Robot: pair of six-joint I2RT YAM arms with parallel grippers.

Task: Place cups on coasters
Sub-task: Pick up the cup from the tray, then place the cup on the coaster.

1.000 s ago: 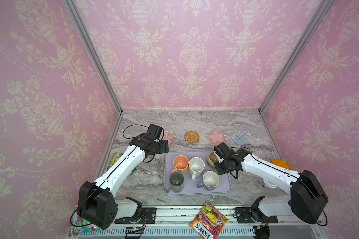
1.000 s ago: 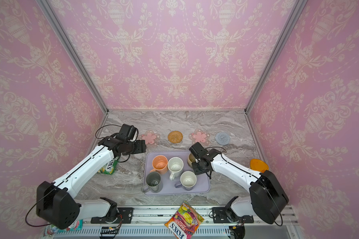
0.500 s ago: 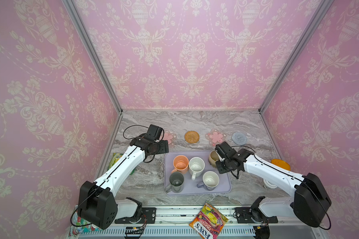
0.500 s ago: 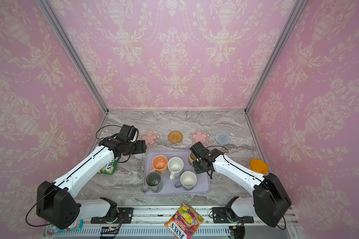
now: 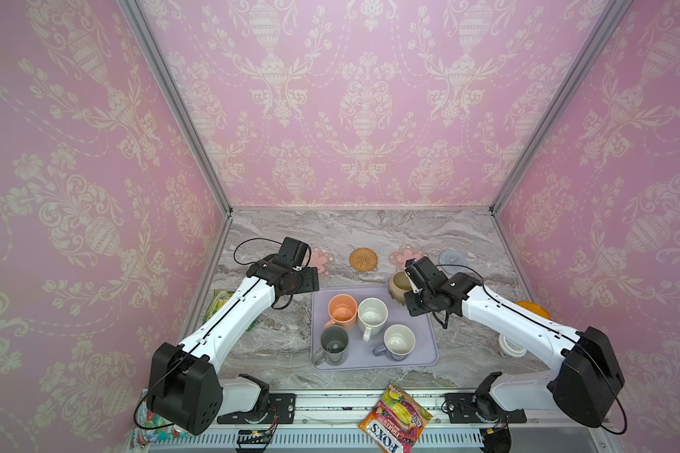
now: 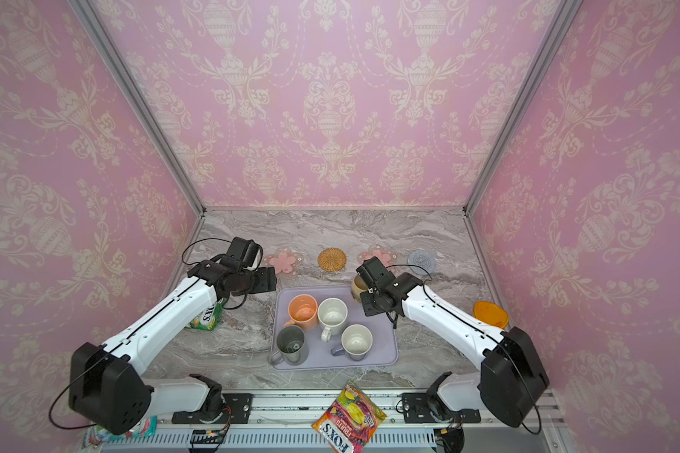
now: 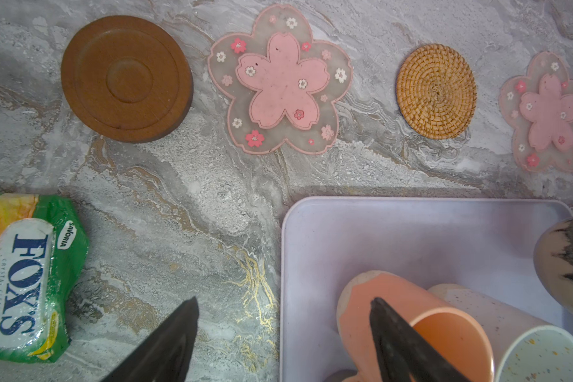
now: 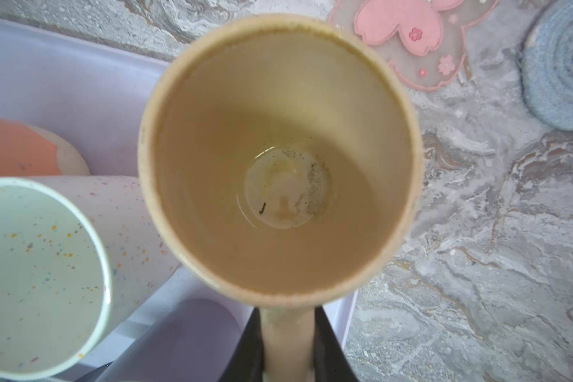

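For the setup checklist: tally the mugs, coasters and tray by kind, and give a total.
Mugs: 5 – peach-orange mug, speckled white mug, beige mug, grey-green mug, lavender mug
Coasters: 5 – brown disc coaster, rattan coaster, blue knitted coaster, two pink-flower coasters
Lavender tray: 1
Total: 11

The left arm [image 5: 232, 313] and right arm [image 5: 519, 325] are clad in white shells, joined by bulky black housings. Thin black cables [image 5: 260, 239] are looped at the wrists. The left gripper [image 7: 284, 299] is tipped with dark, tapered fingers [image 7: 176, 337].
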